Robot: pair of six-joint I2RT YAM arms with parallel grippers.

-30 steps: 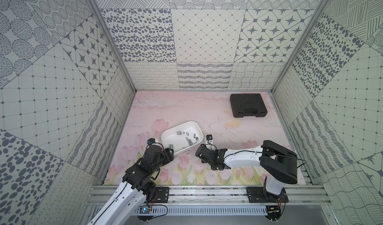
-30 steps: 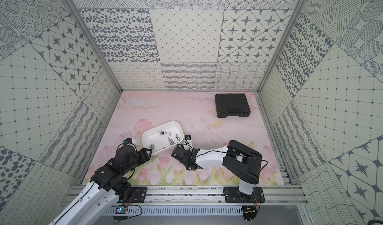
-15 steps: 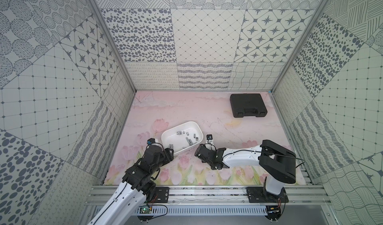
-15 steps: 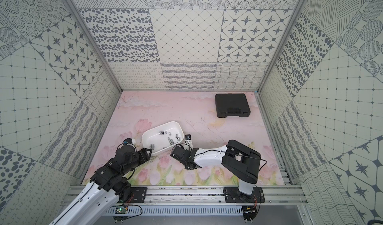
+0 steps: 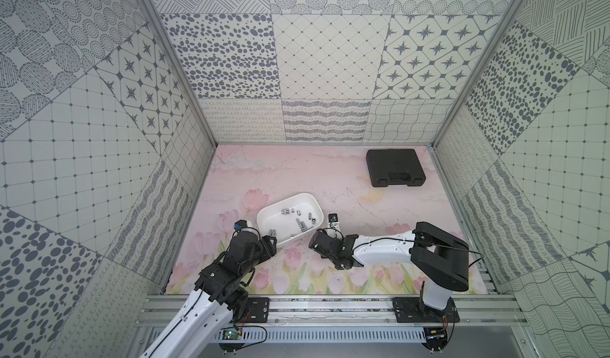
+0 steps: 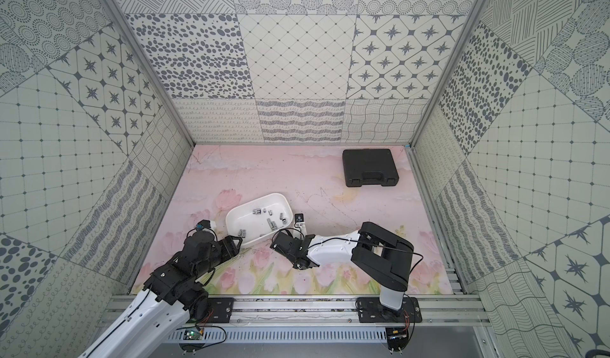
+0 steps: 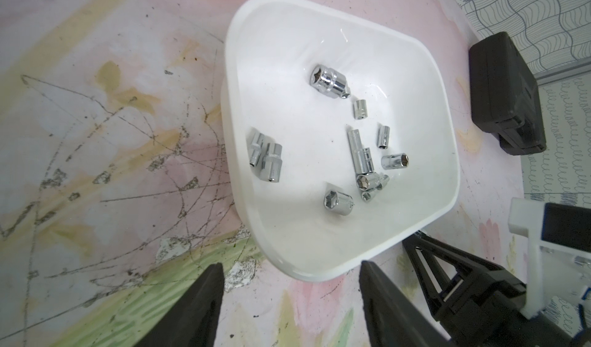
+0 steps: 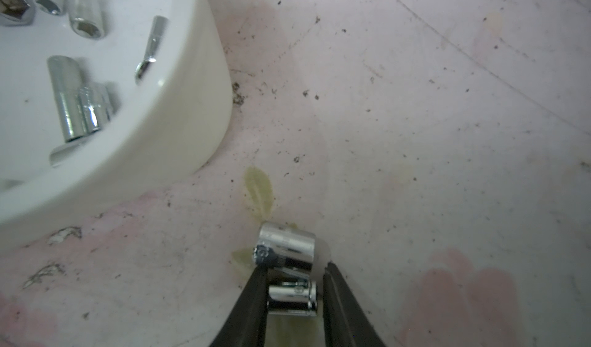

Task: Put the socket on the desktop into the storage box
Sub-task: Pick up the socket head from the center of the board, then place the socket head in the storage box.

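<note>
Since both top views show the right tool [image 5: 313, 241] low over the counter [image 5: 297, 171] just beside the storage box [image 5: 274, 220], its hold is hidden there. The left tool [image 5: 271, 241] sits at the box's near corner, so the two could knock together if the right one swings across. Far beyond both lies a shut black case [image 5: 394, 167], contents unseen.

From the left wrist, the left tool [image 7: 289, 270] stands wide and empty, the box corner reaching between its tips; whether a finger touches the rim I cannot tell. In the box rest about ten loose sockets [image 7: 329, 81].

From the right wrist, the right tool [image 8: 294, 267] is narrowed onto the socket [image 8: 287, 249], spanning it end to end near the tips, ahead of which the storage box [image 8: 192, 121] stands to one side. I judge the smooth chrome could pivot or slip out, and a low path would strike the wall and push the box.
</note>
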